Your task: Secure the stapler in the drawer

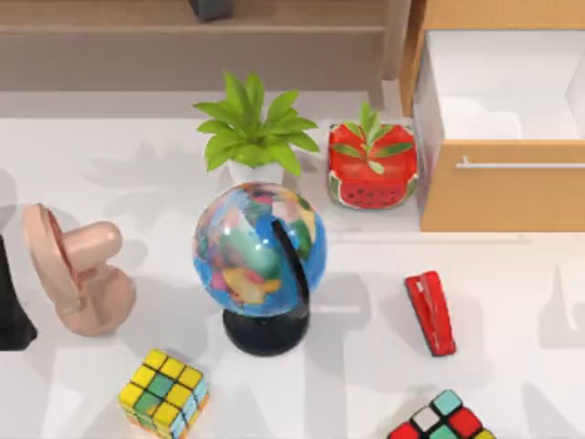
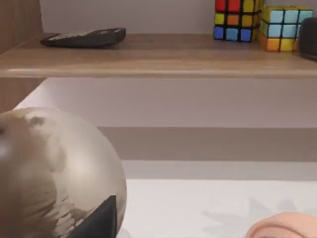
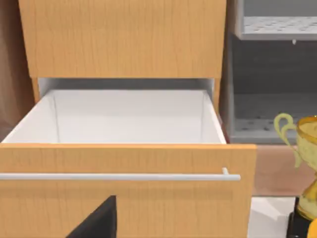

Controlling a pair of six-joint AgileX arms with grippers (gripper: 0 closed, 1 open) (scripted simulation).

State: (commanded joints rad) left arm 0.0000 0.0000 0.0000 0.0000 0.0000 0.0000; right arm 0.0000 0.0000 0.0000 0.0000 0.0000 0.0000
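The place looks like a home study or office in a rendered scene: a white desk (image 1: 366, 366) with a globe (image 1: 259, 249), a leafy plant (image 1: 256, 128), puzzle cubes, a wooden shelf (image 2: 158, 54) holding a calculator (image 2: 84, 37), and an open wooden drawer (image 1: 503, 197) at the far right.

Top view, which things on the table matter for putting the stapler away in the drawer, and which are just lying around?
For the job:
stapler, lying on the table
drawer, pulled open

Just lying about:
globe
leafy plant
watermelon plant pot
pink handheld fan
two Rubik's cubes
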